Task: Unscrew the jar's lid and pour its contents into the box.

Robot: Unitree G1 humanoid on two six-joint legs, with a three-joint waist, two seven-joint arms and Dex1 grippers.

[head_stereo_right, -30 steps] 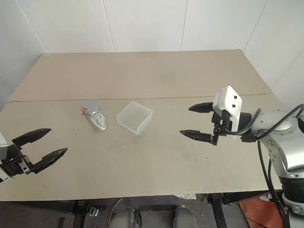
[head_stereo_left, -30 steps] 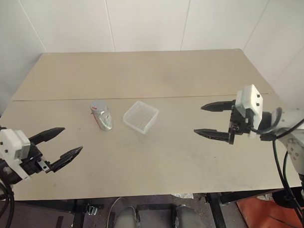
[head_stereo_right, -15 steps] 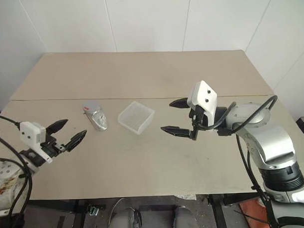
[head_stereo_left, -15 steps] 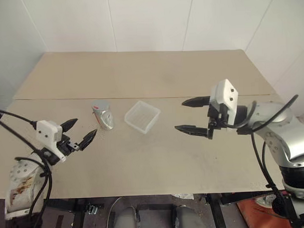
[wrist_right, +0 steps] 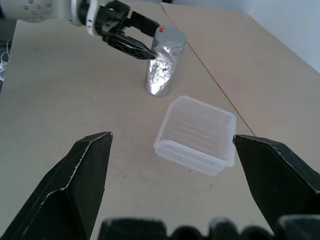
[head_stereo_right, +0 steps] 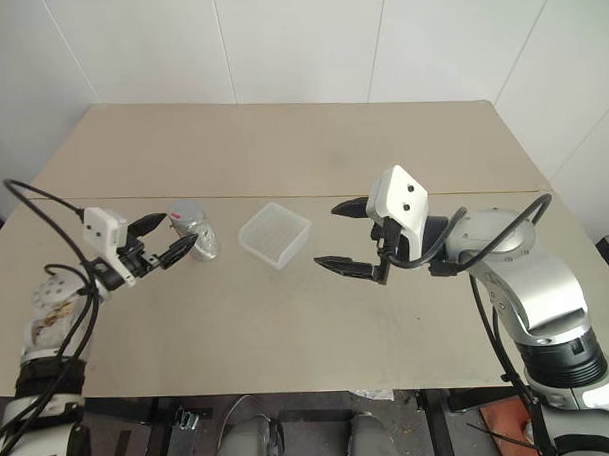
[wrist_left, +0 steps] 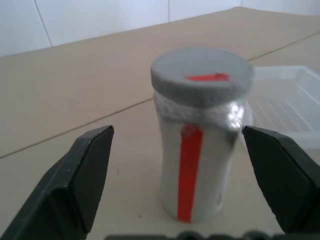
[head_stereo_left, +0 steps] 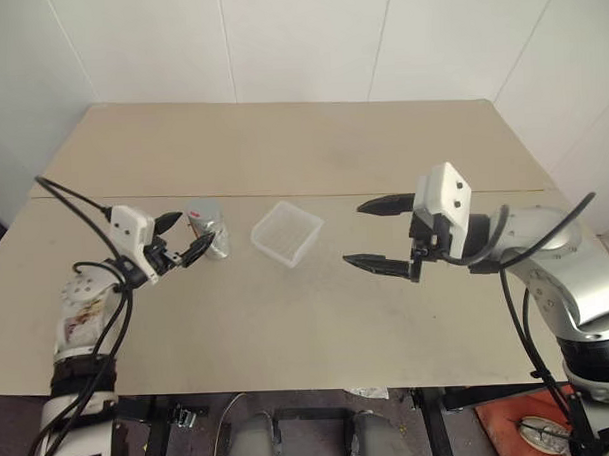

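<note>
The jar (head_stereo_left: 207,230) is standing upright on the table (head_stereo_left: 288,319), with its long way going up and down. Its grey lid (wrist_left: 200,76) is sitting on top and pointing up, and a red stripe is running down the side that is facing the left gripper. The jar is standing just beside the box (head_stereo_left: 287,232), but it is not touching it.

The left gripper (head_stereo_left: 186,241) is reaching in from the side with its two black fingers spread wide. It is not holding anything. In the left wrist view the jar is sitting between the two fingers (wrist_left: 80,175) with a gap on each side.

The right gripper (head_stereo_left: 377,232) is hanging over the table on the other side of the box, well apart from the jar. Its fingers are wide apart too, and it is holding nothing.

The jar looks light and tall. If the left gripper is pushing in too fast, or one finger is bumping the jar first, the jar could tip over and roll. If the fingers are closing up on the lid and not lower down, the other gripper would have no room to twist the lid off.
</note>
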